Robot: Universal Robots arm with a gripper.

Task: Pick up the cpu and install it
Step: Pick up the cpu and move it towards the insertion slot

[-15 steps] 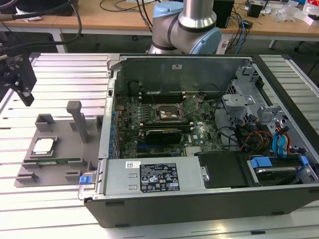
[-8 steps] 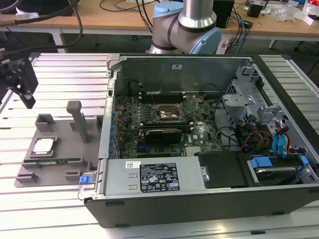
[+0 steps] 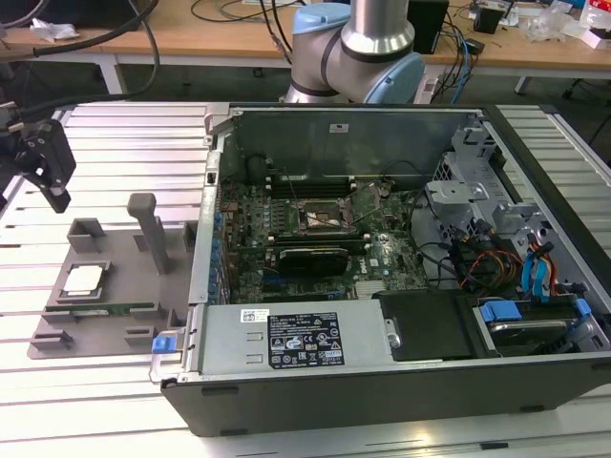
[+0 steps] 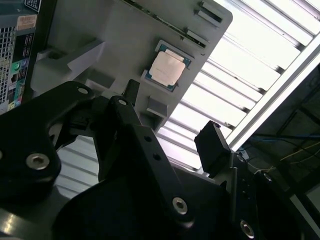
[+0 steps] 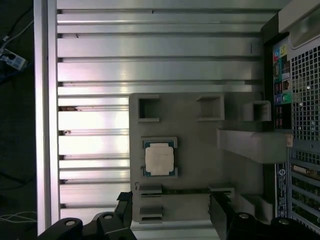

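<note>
Overhead, eyeing the cpu (image 5: pixel 159 159) in its gray tray (image 5: pixel 200 145).
Poised with gripper (image 5: pixel 172 206) fingers apart, empty, partly cut off.

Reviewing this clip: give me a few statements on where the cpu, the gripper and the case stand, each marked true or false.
1. The cpu lies in a recess of the grey tray, outside the computer case. True.
2. The gripper is shut on the cpu. False: it is open and empty, apart from the cpu.
3. The case lies with its side open, and the motherboard is exposed. True.
4. The cpu is seated in the motherboard. False: it is on the tray.
5. The tray is on the exterior view's right of the case. False: it is on the left.
</note>
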